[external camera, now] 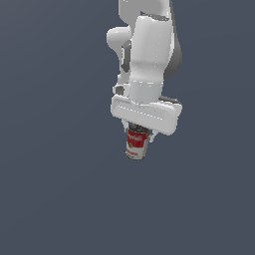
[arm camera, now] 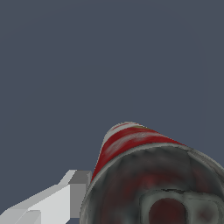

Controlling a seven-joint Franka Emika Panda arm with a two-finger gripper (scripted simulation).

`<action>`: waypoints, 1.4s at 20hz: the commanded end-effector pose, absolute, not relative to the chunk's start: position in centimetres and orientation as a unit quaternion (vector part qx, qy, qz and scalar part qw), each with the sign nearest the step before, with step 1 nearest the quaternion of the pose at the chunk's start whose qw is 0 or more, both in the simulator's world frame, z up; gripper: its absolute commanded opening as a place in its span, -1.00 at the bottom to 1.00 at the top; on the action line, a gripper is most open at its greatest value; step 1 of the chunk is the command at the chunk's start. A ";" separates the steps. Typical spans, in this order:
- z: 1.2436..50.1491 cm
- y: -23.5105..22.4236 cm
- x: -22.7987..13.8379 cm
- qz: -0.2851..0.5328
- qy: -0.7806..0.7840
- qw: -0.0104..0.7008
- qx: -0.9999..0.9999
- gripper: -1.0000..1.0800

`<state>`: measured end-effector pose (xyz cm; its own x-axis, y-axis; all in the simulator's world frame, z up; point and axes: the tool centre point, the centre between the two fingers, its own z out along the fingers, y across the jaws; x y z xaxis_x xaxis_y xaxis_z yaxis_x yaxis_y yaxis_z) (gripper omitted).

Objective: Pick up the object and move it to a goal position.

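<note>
The gripper (external camera: 139, 132) is clamped on the soup can (external camera: 136, 144), which hangs below the white hand, tilted slightly. In the wrist view one grey finger (arm camera: 78, 192) presses against the can's red-and-white side, beside its metal rim.

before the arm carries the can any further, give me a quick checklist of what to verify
1. Can between the fingers of the hand: ok, its top sits under the hand in the exterior view.
2. Finger against the can's side: ok in the wrist view, one finger shows beside it; the other is hidden.
3. Can upright: not ok, it hangs slightly tilted in the exterior view.
4. Can lifted off the surface: cannot tell, no shadow or contact line shows.
5. Path free: ok, nothing else shows in either view.
6. Goal position: cannot tell, no marker is visible.
</note>
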<state>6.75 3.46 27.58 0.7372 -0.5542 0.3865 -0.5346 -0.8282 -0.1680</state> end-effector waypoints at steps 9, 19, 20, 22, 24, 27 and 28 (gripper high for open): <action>37.1 6.1 8.0 -0.308 0.315 0.031 -0.897 -1.00; 44.6 8.5 7.8 -0.380 0.330 0.034 -0.863 -1.00; 45.3 8.7 7.7 -0.387 0.332 0.034 -0.860 -1.00; 46.5 9.1 7.6 -0.398 0.334 0.034 -0.854 -1.00; 47.6 9.5 7.4 -0.409 0.336 0.034 -0.848 -1.00; 49.0 10.0 7.2 -0.422 0.338 0.034 -0.841 -1.00; 49.4 10.2 7.1 -0.425 0.339 0.034 -0.839 -1.00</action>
<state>7.25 9.97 48.45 0.4243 -0.5966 0.6812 -0.5416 -0.7701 -0.3372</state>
